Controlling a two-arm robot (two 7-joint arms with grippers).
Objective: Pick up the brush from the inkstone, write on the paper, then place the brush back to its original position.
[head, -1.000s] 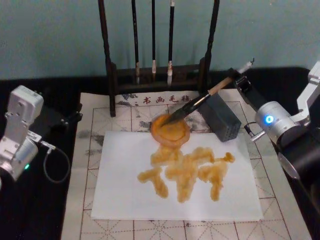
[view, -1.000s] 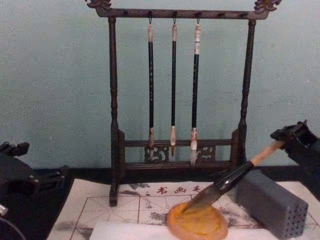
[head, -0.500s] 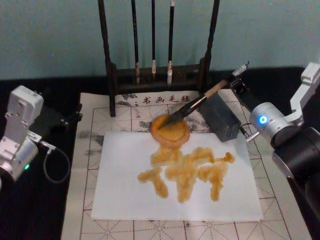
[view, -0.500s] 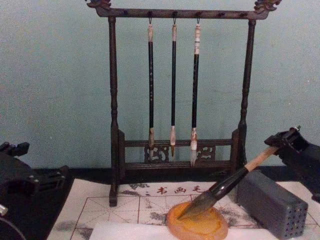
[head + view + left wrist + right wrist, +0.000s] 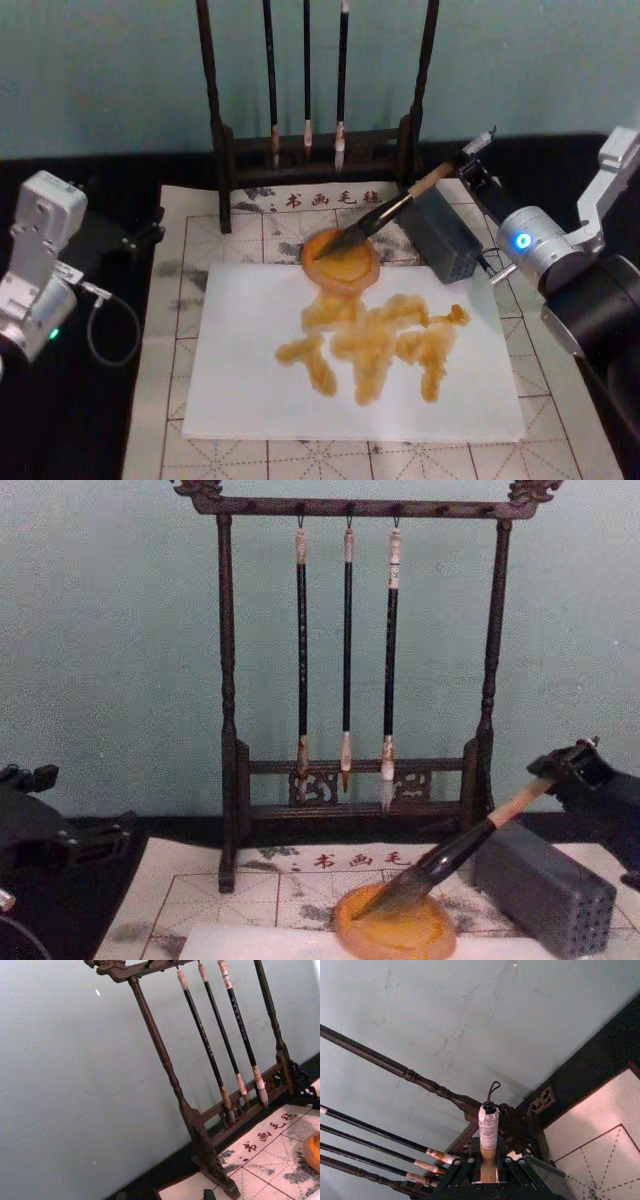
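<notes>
Right gripper (image 5: 470,168), at frame right, clamps the tan-handled brush (image 5: 385,210); early release could tip the round amber inkstone (image 5: 341,260).

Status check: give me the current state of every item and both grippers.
brush: tilted, bristles in the inkstone, handle end in the right gripper.
inkstone: on the mat, at the paper's far edge.
paper: flat, covered with amber strokes.
right gripper: shut on the brush.
left gripper: parked at the left, off the mat.
three thin brushes: hanging on the rack.
</notes>
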